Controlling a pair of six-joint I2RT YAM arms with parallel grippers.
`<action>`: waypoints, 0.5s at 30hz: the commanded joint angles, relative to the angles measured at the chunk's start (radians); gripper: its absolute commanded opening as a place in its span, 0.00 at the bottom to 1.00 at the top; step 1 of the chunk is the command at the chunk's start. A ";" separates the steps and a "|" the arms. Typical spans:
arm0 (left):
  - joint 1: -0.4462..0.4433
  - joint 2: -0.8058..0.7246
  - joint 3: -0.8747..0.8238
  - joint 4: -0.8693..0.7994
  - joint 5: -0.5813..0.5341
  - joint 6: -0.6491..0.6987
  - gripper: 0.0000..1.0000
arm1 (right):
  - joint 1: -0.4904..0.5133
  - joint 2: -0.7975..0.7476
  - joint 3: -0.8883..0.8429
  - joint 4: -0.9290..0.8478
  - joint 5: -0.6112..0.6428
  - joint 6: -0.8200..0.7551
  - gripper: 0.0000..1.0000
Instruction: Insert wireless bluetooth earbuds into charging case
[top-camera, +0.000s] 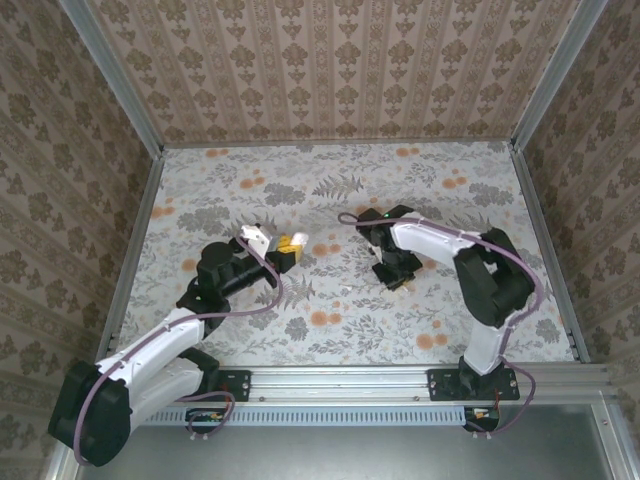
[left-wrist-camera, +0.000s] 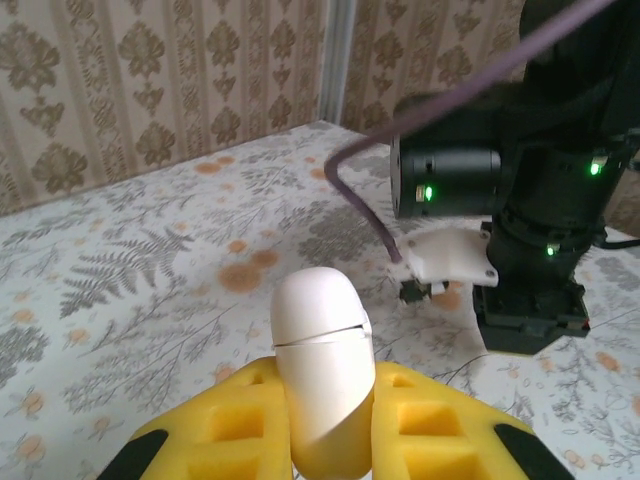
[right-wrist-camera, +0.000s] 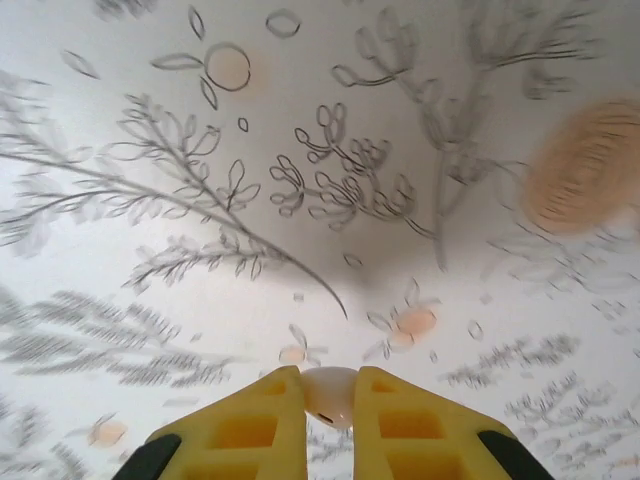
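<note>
Left pincer (left-wrist-camera: 322, 392) clamped tight, right pincer (right-wrist-camera: 328, 388) pointing down, seemingly pinched shut.

You have the right gripper (right-wrist-camera: 330, 378), its two yellow fingers (right-wrist-camera: 250, 430) pressed against either side of a small pale rounded piece (right-wrist-camera: 328, 398), close above the blurred floral table cover (right-wrist-camera: 300, 150).

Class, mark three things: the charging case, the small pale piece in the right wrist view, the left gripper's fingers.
charging case (left-wrist-camera: 325, 385), left wrist view, white body just below the seam.
small pale piece (right-wrist-camera: 328, 392), right wrist view, its rounded middle.
left gripper's fingers (left-wrist-camera: 430, 425), left wrist view, yellow finger right of the case.
</note>
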 joint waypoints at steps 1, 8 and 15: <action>-0.002 0.020 0.034 0.131 0.095 -0.029 0.00 | -0.002 -0.148 0.065 -0.048 -0.040 0.095 0.10; -0.015 0.119 0.090 0.319 0.132 -0.113 0.00 | 0.010 -0.456 0.063 0.142 -0.186 0.283 0.10; -0.026 0.270 0.122 0.639 0.144 -0.249 0.00 | 0.118 -0.665 -0.057 0.497 -0.236 0.539 0.08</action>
